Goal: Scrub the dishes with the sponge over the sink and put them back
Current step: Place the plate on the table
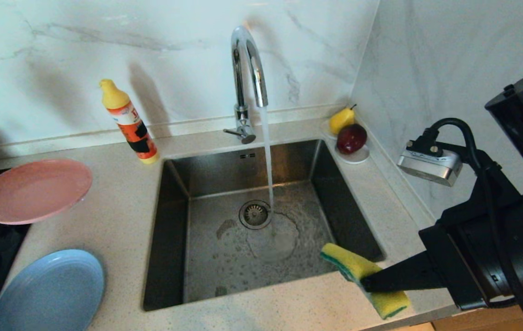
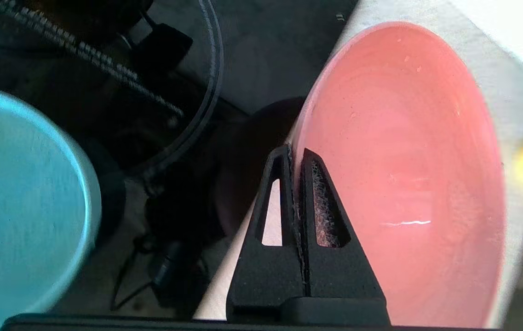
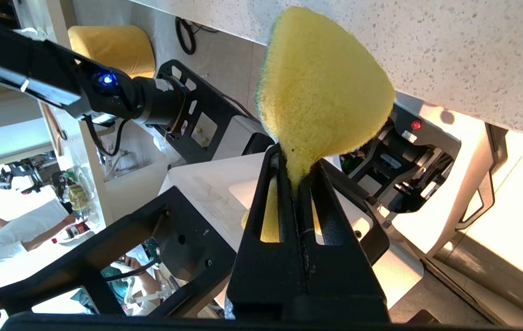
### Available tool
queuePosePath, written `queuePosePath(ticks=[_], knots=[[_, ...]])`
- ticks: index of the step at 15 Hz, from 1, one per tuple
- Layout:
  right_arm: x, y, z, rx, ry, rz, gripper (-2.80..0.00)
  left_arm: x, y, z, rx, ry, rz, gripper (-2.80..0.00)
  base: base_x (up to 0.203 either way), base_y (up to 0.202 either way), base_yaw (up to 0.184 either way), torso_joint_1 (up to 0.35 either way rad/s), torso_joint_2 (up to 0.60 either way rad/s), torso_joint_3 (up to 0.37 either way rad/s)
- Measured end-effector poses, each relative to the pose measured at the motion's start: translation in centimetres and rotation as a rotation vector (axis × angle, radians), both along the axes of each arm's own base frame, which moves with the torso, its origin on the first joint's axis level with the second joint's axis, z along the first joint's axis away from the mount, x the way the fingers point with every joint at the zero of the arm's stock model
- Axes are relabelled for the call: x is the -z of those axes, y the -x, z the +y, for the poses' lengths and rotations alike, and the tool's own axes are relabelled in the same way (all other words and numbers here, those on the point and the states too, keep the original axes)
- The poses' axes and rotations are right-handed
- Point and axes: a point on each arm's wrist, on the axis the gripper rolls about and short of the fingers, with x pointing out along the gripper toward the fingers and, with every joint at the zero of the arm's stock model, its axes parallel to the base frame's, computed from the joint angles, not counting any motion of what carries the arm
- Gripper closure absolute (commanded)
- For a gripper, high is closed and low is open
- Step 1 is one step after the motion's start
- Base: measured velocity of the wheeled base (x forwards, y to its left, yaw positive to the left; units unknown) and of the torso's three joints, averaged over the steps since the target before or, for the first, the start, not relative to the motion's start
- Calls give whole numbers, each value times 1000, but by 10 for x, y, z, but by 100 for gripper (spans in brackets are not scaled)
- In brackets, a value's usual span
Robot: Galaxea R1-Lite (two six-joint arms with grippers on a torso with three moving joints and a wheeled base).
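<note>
So my left end effector (image 2: 294, 154) is clamped down on the rim of the pink plate (image 1: 35, 190), which is held up above the left end of the desk (image 1: 118, 216). It looks like thin, stiff, glossy plastic, probably light, but it'll get slick once wet, so pinching the rim seems the only sensible hold. My right end effector (image 3: 299, 177) is squeezed tight on the yellow sponge (image 1: 363, 279), holding it at the near right corner of the sink (image 1: 176, 239). The sponge is soft and it's squashed where I pinch it. The tap (image 1: 247, 69) is running. The light blue plate (image 1: 49, 292) lies flat on the desk, nearer me than the pink one.
</note>
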Motion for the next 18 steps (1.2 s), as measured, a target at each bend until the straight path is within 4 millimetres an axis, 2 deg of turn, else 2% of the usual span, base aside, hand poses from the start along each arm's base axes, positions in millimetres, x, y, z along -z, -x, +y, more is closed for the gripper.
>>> queuePosePath(ticks=[6,16,17,18], knots=[[6,-1,1,-19,12,18,0,19,-24,24,6,12,21,0,0,0,0,0,0,0],[10,-2,1,-19,11,16,0,44,-36,36,12,25,56,0,0,0,0,0,0,0],[10,-2,1,-19,11,17,0,45,-37,37,12,29,59,-83,0,0,0,0,0,0],[10,-2,1,-19,11,17,0,45,-37,37,12,31,62,-280,0,0,0,0,0,0]])
